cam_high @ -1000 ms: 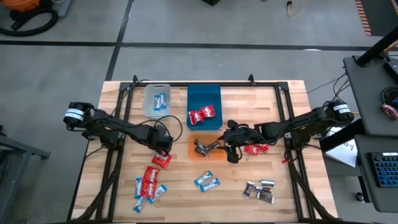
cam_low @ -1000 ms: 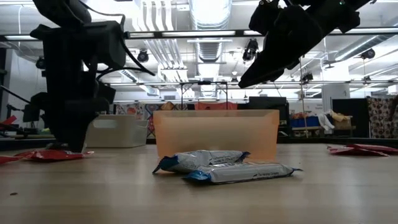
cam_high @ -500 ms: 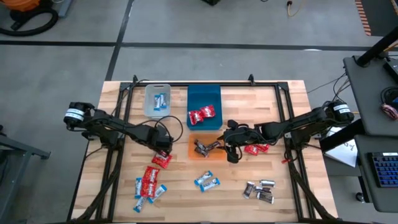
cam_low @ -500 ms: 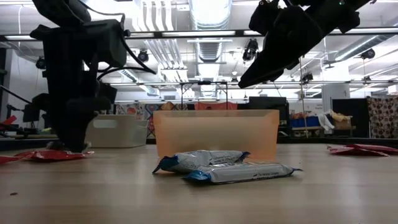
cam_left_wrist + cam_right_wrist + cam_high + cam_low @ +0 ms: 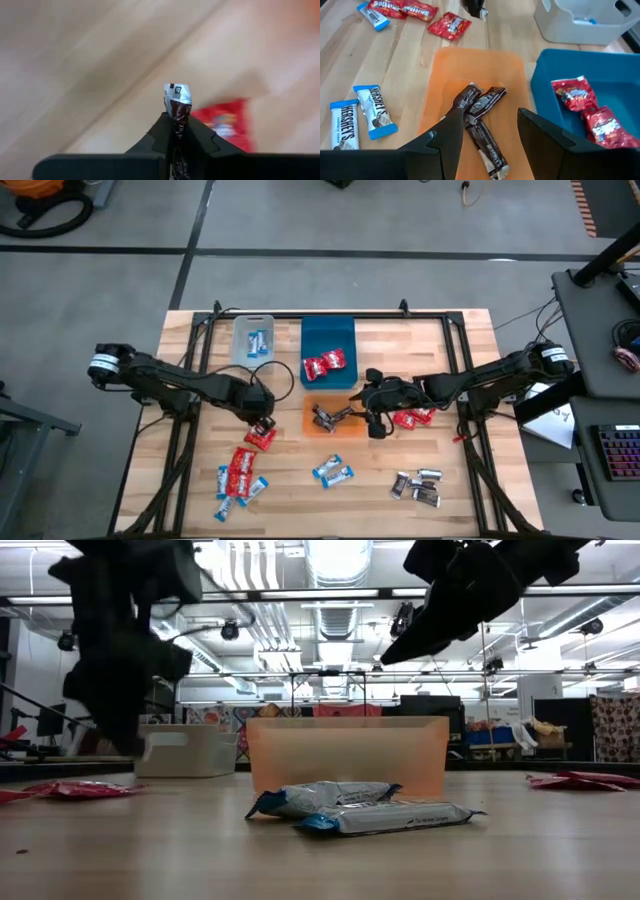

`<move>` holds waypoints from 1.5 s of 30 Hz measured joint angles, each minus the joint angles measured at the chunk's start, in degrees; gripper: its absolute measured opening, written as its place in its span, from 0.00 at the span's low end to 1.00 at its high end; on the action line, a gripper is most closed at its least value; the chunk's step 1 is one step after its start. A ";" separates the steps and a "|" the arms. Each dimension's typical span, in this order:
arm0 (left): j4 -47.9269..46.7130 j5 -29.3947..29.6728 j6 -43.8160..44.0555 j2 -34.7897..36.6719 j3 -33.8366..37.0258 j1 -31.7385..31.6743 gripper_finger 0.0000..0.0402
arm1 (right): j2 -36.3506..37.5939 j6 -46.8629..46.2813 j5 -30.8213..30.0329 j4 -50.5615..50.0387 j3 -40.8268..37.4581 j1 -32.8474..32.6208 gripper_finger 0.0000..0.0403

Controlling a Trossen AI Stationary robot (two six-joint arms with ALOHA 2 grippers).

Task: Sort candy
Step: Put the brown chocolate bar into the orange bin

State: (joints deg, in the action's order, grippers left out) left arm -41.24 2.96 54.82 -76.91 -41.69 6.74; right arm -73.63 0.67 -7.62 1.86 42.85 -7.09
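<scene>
Gripping dark brown-silver candy (image 5: 177, 102), left end effector (image 5: 262, 423) pinches it above red candy (image 5: 260, 439) on tabletop (image 5: 470, 365). Right end effector (image 5: 486, 131) partly open, unladen, over orange bin (image 5: 309, 412) containing brown candies (image 5: 481, 120).

Light was bright and even, coming from long ceiling tubes (image 5: 330, 592) that showed in the low view and glared white near its upper middle. From above, the table (image 5: 470, 370) was evenly lit, with only soft, short shadows under the arms. In the low view the left arm (image 5: 125, 650) was smeared by motion blur, and both arms read as dark silhouettes against the lit room. The left wrist view was heavily blurred across the wood, its red candy (image 5: 225, 125) soft-edged. The right wrist view was sharp.
</scene>
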 joint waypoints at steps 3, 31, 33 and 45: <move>0.04 -0.91 -4.17 3.25 -1.01 0.00 0.02 | 0.36 1.55 0.05 0.21 0.00 0.33 0.44; 58.58 2.14 -46.15 -9.28 -2.56 -2.36 0.07 | 8.64 -12.69 0.12 -4.37 0.00 2.09 0.44; 58.58 2.12 -45.10 -10.48 -2.95 -2.36 0.08 | 10.05 -16.69 0.21 -7.80 0.08 1.79 0.44; 55.08 3.12 -44.78 -14.70 -6.24 -2.36 0.10 | 6.46 -31.07 0.35 -34.62 9.76 -2.98 0.44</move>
State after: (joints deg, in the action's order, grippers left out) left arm 13.84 6.08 10.04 -91.60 -47.93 4.38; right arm -67.17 -30.40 -7.27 -32.76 52.61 -10.07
